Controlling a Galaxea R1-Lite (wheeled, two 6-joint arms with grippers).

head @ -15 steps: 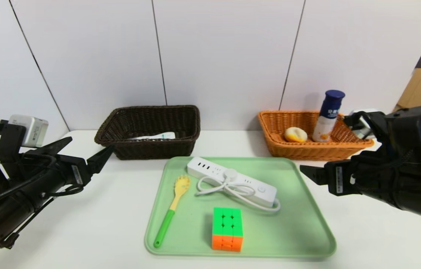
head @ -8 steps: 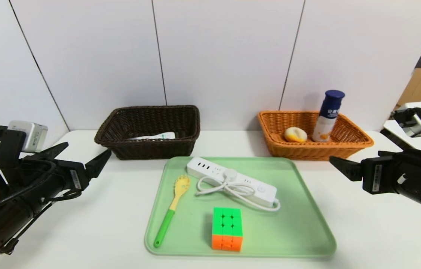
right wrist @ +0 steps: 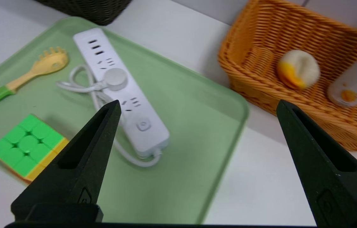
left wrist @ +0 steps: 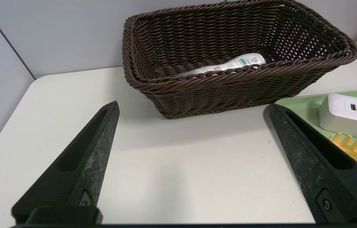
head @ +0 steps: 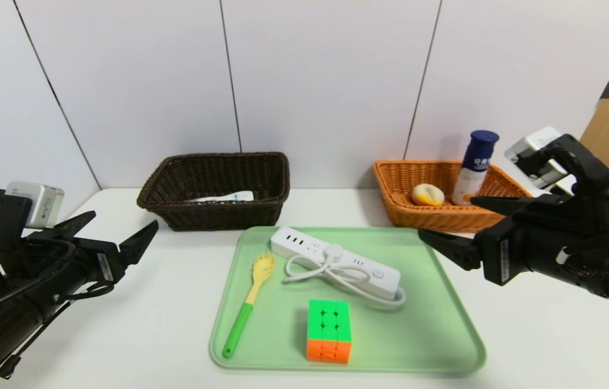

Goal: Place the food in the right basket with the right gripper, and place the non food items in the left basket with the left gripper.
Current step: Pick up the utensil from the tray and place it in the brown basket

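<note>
**Food sorted; three non-food items wait on the tray**

Your bottle (head: 475,166) and bun (head: 427,194) already sit in the orange basket (head: 504,208) at 2 o'clock, and the tube (head: 223,196) lies in the dark basket (head: 217,216) at 11 o'clock. On the green tray (head: 439,324) rest the power strip (head: 337,262), pasta spoon (head: 248,302) and puzzle cube (head: 329,330).

Your left claw (head: 113,235) hangs spread and empty at 9 o'clock; your right claw (head: 453,229) is spread and empty over the tray's 3 o'clock edge.

Watch the loose cord: lifting the strip could drag it across the spoon. The right claw near the tray may also crowd your left arm's reach.
</note>
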